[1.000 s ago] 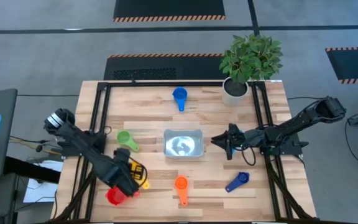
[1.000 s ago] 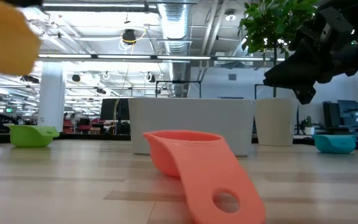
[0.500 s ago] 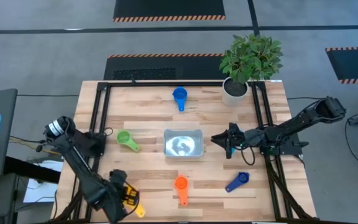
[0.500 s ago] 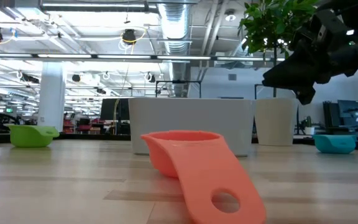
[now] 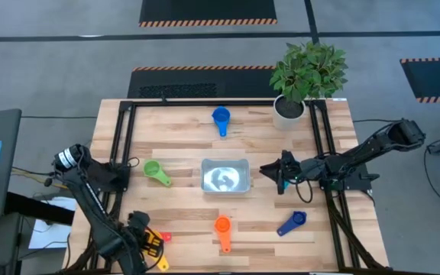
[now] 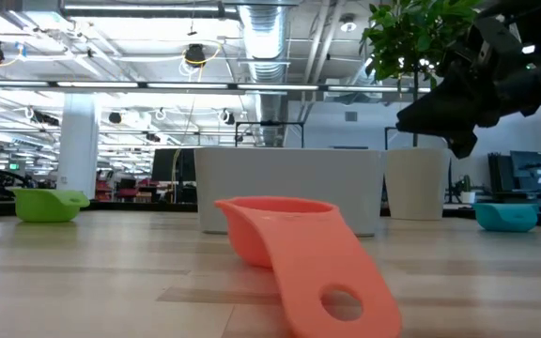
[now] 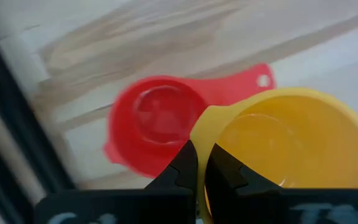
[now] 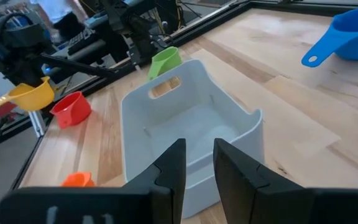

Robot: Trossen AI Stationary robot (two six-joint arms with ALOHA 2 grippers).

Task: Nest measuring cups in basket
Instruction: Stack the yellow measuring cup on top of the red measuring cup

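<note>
Holding the yellow cup by its rim, fingers closed on it, the left end effector hangs at the counter's near-left corner, well apart from the basket at the middle. The red cup lies on the wood just below it. The right end effector waits beside the basket, fingers slightly parted and empty, as far as its wrist view shows. The rim pinch is thin, so the yellow cup could twist or slip during the carry. The orange cup lies near that path and could be clipped.
</note>
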